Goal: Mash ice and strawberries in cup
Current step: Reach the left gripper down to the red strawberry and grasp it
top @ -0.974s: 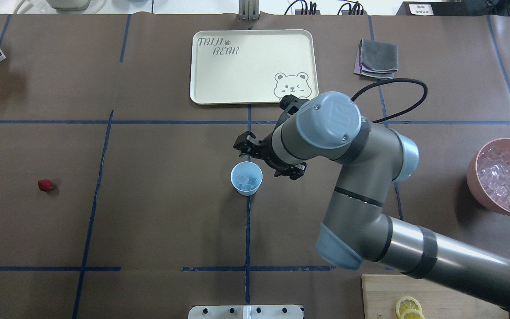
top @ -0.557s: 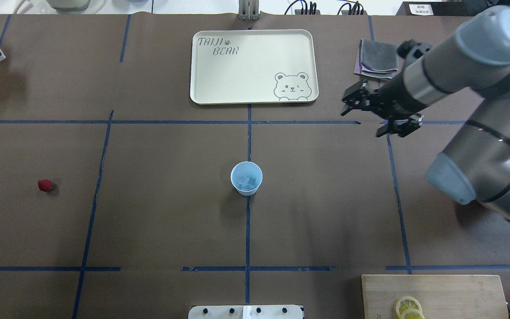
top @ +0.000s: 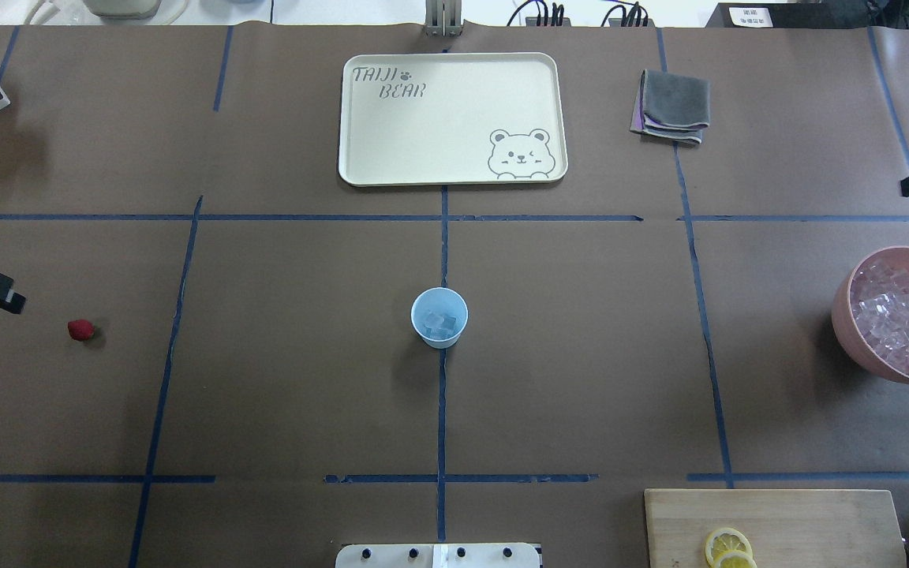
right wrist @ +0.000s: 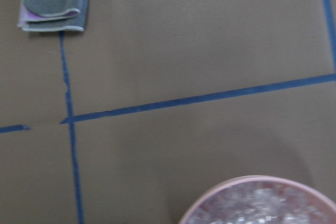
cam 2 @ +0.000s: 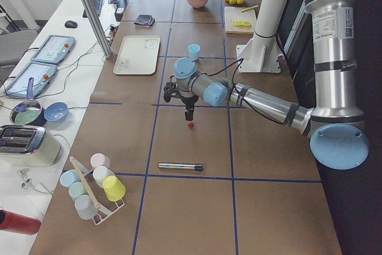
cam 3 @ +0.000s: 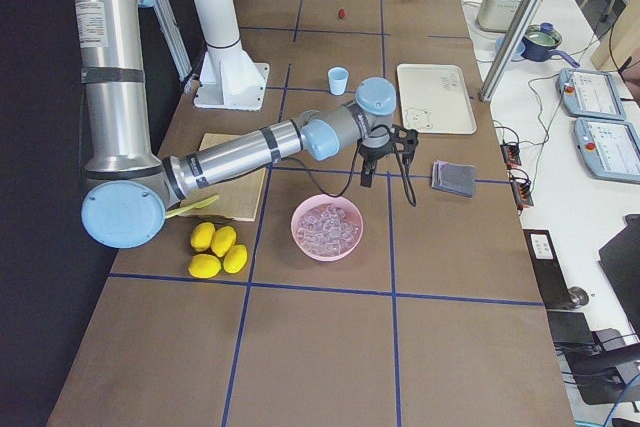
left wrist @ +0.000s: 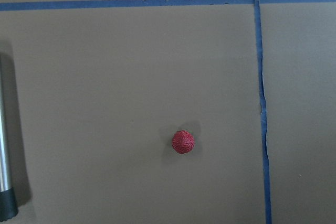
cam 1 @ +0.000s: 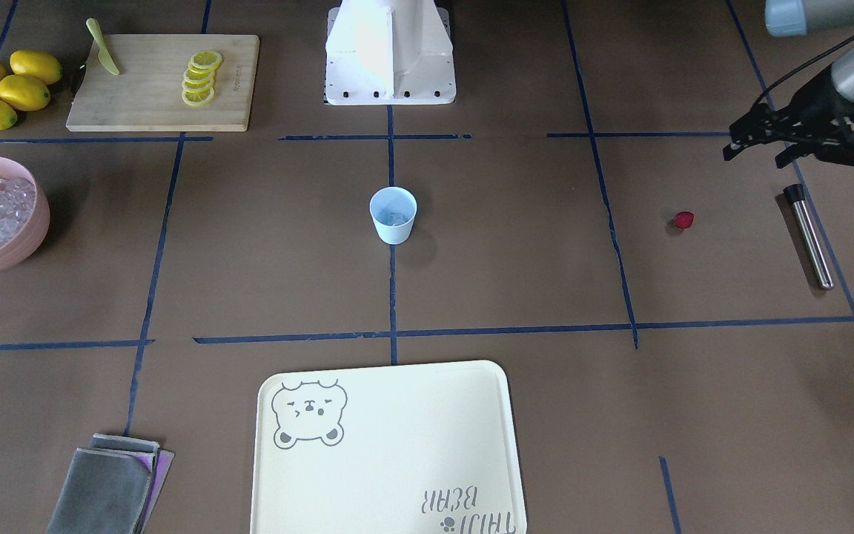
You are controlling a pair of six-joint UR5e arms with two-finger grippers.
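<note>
Dark-red strawberry (cam 1: pixel 684 219) lies alone on the brown table cover, well apart from the light-blue cup (cam 1: pixel 393 215). The cup stands upright at the table's middle with a few ice cubes (top: pixel 439 322) already in its bottom.

The left gripper (cam 1: pixel 755 154) hangs above the table near the berry, fingers spread and nothing between them. Its wrist view shows the berry slightly below centre. Of the right gripper (cam 3: pixel 386 162), near the pink bowl (top: pixel 845 308) of spare ice, only one finger shows in the overhead view at its edge. You cannot tell whether it is spread or closed.

Expect the berry to be light, soft and rounded, so it will likely roll at a sideways nudge and bruise under a hard squeeze. Straddle it from directly above, take it across its widest part, and close gently until it just holds.

Keep clear of the metal rod (cam 1: pixel 809 237) lying beside it. Judge the cup light and easily tipped, so release the berry above its mouth without touching the rim. The cubes inside are probably hard and slippery.
</note>
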